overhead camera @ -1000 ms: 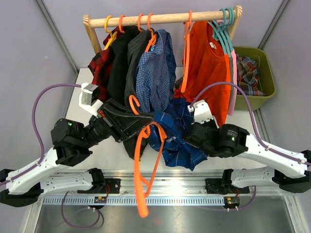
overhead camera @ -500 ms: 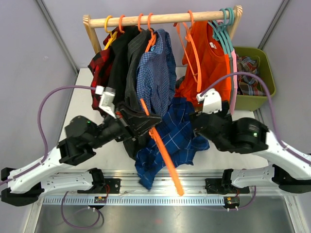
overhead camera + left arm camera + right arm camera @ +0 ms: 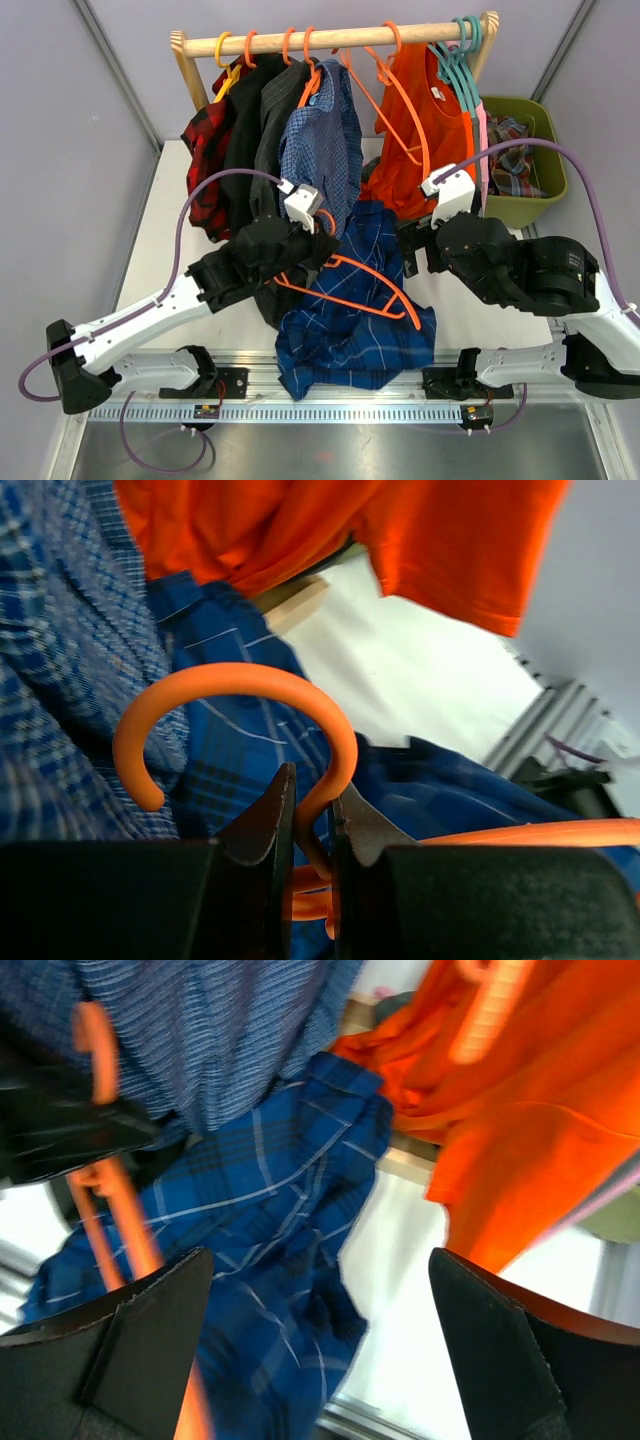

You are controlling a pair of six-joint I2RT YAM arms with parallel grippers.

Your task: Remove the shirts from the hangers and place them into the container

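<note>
Table [image 3: 165, 260] bare along left of frame; upper centre crowded by shirts [image 3: 320, 140] hanging off wooden rail [image 3: 340, 38] across top. Dark blue plaid shirt [image 3: 350, 320] heaped at lower centre, spilling over near table edge. Container [image 3: 552, 150] at upper right, beside table's right edge, plaid cloth [image 3: 510, 150] inside. Orange hanger [image 3: 235, 675] held in the air above that heap, neck below hook pinched tight in left gripper [image 3: 312, 795]. Right gripper [image 3: 320, 1255] spread wide, nothing between fingers, blue shirt beyond them.
</note>
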